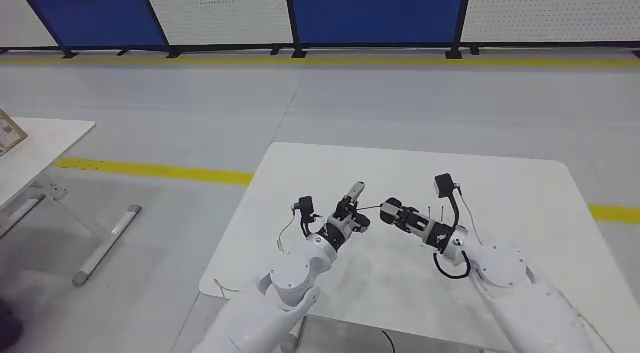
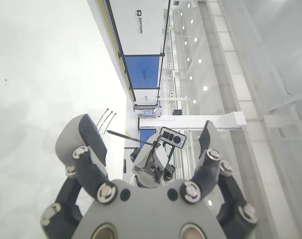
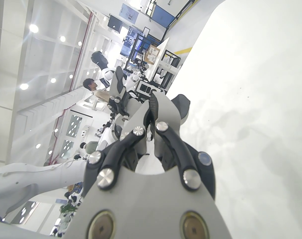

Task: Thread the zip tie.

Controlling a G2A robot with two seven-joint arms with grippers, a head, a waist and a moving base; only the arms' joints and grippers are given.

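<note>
The right gripper [image 1: 391, 212] hangs over the middle of the white table [image 1: 520, 203]. Its fingers [image 3: 163, 105] are pressed together on a black zip tie [image 2: 131, 139], pinching it near one end. In the top view the tie's long axis runs about 3 to 9 o'clock, close to level above the table. Its free, tapered end points toward 9 o'clock, straight at the other arm. I cannot tell whether the end inside the fingers is the head.

The left gripper [image 2: 151, 138] sits just at 9 o'clock of the right one and faces it. Its fingers [image 2: 91, 140] are spread wide and hold nothing. In the left wrist view the tie's tip lies in the gap between those fingers, nearer the one on the table side, and touches neither. The two grippers are near each other but apart.

Three spare ties [image 2: 106, 118] lie side by side on the table beyond the left gripper, roughly parallel, well apart from the held tie.
</note>
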